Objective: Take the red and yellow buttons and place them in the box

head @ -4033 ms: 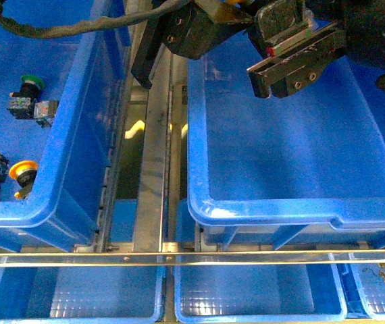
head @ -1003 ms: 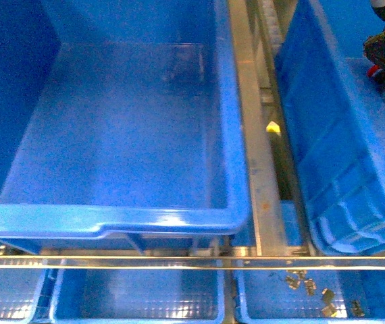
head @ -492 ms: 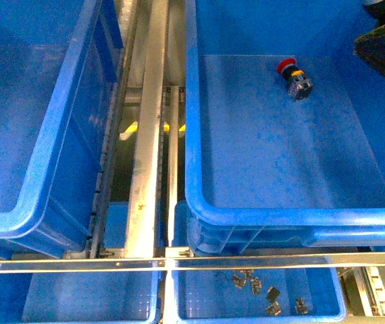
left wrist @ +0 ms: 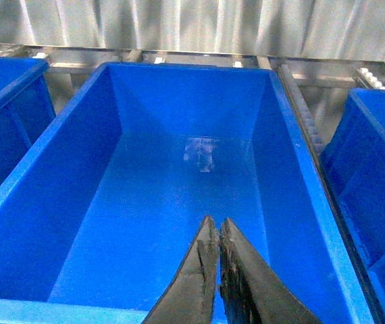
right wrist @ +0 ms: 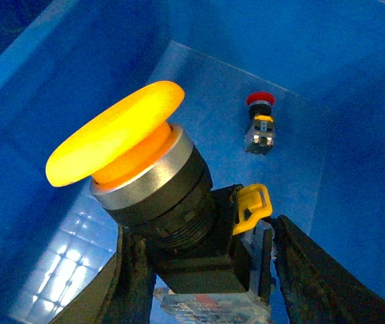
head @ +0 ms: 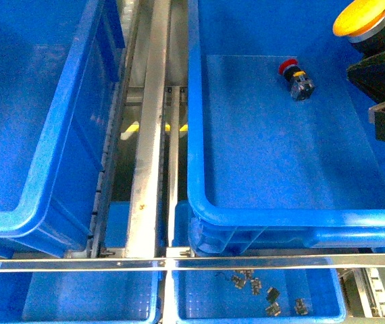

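The right gripper [right wrist: 199, 270] is clamped on the black contact block of the yellow button [right wrist: 121, 138], held above the box [head: 280, 216] at the 2 o'clock edge of the front view. The red button [head: 294, 75] lies on the box floor near 1 o'clock. The left gripper [left wrist: 214, 233] holds nothing, its jaws nearly touching. Judged rigid, light and smooth-capped; grip the squared block, not the cap. No legible labels.

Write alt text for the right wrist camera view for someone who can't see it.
The right gripper holds a yellow button by its black block, cap tilted, above the floor of the blue box. A red button lies on that floor farther off, apart from the gripper.
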You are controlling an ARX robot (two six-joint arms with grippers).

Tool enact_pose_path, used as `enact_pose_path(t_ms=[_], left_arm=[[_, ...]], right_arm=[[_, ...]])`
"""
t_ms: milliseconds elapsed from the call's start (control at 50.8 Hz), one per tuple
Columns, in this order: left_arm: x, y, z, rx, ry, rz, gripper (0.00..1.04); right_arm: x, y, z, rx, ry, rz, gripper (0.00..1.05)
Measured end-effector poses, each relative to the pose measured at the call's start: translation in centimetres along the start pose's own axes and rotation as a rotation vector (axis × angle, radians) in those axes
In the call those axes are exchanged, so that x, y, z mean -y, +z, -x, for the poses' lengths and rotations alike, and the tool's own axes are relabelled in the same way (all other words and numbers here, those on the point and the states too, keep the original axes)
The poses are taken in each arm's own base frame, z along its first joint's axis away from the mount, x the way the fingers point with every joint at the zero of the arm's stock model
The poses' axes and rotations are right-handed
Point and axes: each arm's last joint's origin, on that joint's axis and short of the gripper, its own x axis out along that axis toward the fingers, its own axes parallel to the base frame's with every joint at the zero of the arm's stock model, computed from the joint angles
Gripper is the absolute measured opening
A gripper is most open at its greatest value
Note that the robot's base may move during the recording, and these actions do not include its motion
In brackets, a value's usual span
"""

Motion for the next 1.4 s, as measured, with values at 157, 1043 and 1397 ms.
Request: enact_pose_path(t_ms=[157, 1043, 1397], left_arm=[[0.0, 0.0, 0.0, 0.0, 0.0, 0.0, 0.03], [0.0, 0.0, 0.0, 0.0, 0.0, 0.0, 0.03], [0.0, 0.0, 0.0, 0.0, 0.0, 0.0, 0.03]], right_arm=[[1.7, 0.7, -3.7, -0.035, -0.019, 0.019, 0.43], [8.9, 4.1, -23.3, -0.254, -0.249, -0.183, 0.42], [4.6, 1.1, -24.1, -0.293, -0.192, -0.212, 0.42]])
